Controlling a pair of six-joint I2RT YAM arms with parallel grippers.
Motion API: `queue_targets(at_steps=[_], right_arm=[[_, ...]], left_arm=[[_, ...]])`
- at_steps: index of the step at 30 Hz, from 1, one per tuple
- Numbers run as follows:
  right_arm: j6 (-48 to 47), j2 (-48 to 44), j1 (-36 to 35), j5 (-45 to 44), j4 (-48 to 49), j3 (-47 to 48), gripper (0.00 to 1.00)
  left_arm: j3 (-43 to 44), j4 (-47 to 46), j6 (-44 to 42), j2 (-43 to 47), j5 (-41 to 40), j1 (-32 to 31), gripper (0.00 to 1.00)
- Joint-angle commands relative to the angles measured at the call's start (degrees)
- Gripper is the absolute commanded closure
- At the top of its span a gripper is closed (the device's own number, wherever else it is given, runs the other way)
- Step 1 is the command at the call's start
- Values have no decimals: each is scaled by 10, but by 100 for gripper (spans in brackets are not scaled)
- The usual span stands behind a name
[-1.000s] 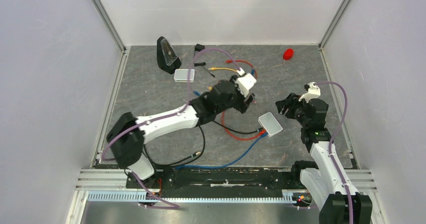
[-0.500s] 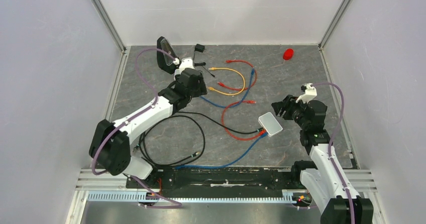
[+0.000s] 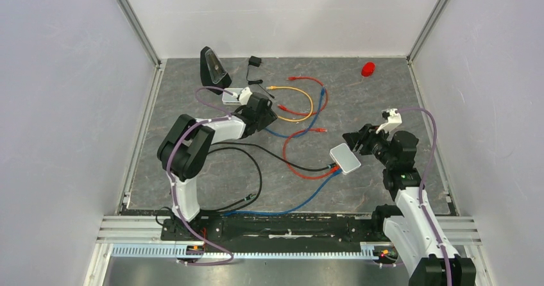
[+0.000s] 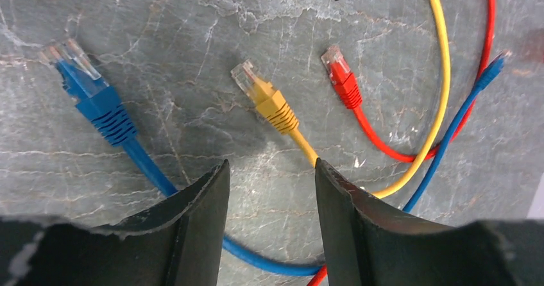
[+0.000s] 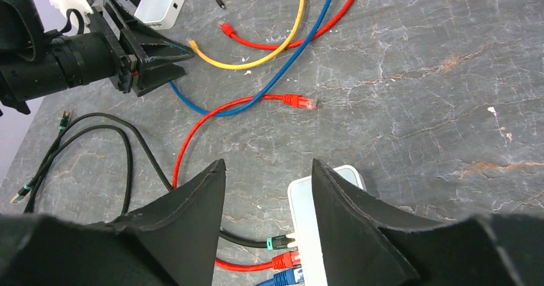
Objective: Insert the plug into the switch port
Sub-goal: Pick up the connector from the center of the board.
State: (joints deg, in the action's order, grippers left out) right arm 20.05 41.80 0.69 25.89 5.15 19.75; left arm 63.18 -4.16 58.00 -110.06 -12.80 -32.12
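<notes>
I'm hovering left tool (image 4: 269,164), apart & empty, over yellow plug (image 4: 255,84) nr table's (image 3: 385,93) middle. Prob. light, stiff, brittle; ribbed boot (image 4: 277,109) looks best grip. Right tool (image 5: 266,164) apart.

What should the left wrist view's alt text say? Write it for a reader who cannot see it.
The left gripper hangs open and empty over a grey marbled table. A yellow plug lies just ahead of its black fingers, with a blue plug to the left and a red plug to the right.
</notes>
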Motion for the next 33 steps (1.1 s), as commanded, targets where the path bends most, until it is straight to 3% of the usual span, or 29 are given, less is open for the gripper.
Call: queue_targets(at_steps=[1,9,13,19,22,24,29,33], right_arm=[[-4,5,-1,17,32,-6,46],[1,19,-2,23,49,-13,47],[6,13,-1,28,45,-13,47],[19,-5,-2,26,39,0,47],[25,-11,-2,28,37,4,47],[26,-16,-2,28,32,4,47],[9,-33,-1,21,16,12,46],[-17,-32,-2,14,-6,34,45]], left_arm=[[29,-50,59,-14,-18,-1,43],[38,-62,80,-55,-28,-1,45],[33,-64,99,-66,-21,-1,51],[36,-71,90,-57,-28,3,78],[34,-76,90,-50,-29,9,97],[31,-79,89,-42,-28,14,98],[27,-100,14,0,-34,18,98],[24,-126,-120,52,-39,18,98]])
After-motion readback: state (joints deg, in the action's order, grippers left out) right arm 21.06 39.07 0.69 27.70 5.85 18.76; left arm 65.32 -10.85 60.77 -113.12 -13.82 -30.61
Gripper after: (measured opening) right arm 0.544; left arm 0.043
